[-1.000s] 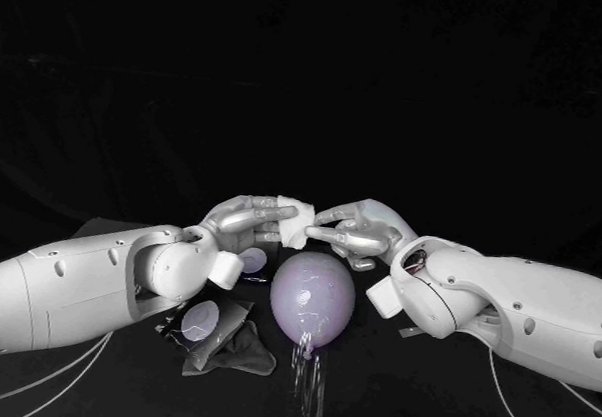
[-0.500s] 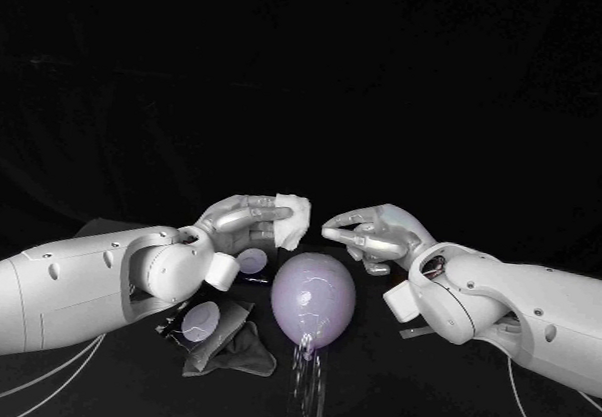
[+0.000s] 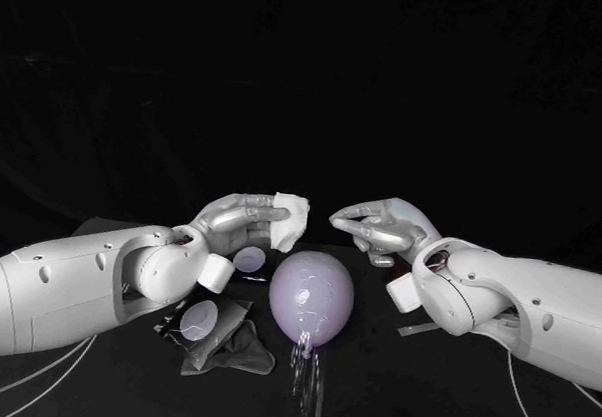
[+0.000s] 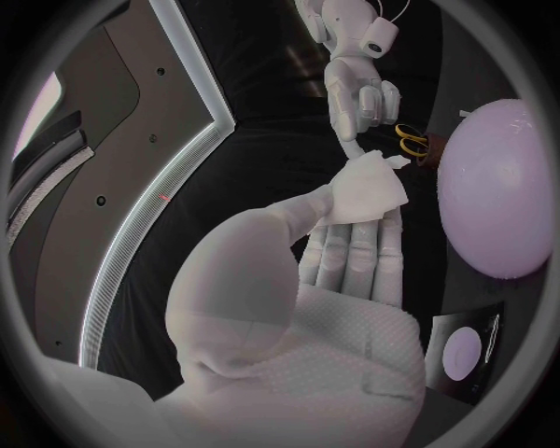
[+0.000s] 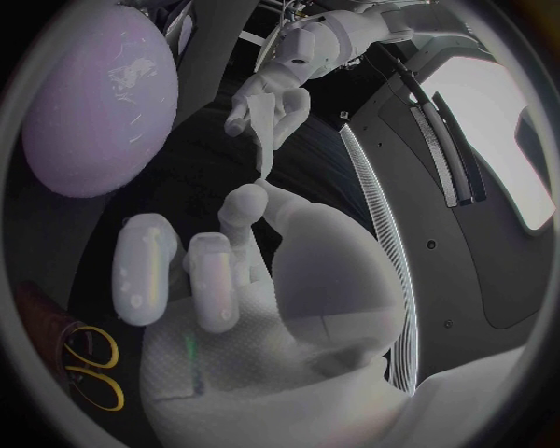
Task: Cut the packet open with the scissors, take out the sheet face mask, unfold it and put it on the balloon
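The balloon (image 3: 311,295) was pale lilac, glossy and egg-shaped. It stood upright, narrow end down, on a thin clear stand (image 3: 308,380) above the worktop (image 3: 426,393). The sheet face mask (image 3: 289,217) was a small white wad, folded and not yet spread. The left hand (image 3: 246,227) pinched it in its fingers, just above the balloon's top and to its left, clear of its skin. The packet (image 3: 213,325) was dark with a pale round patch on its face, and lay crumpled on the worktop beside the balloon's lower left. The scissors (image 4: 411,142), yellow-handled, stood handles up in a brown holder near the balloon; their blades could not be made out.
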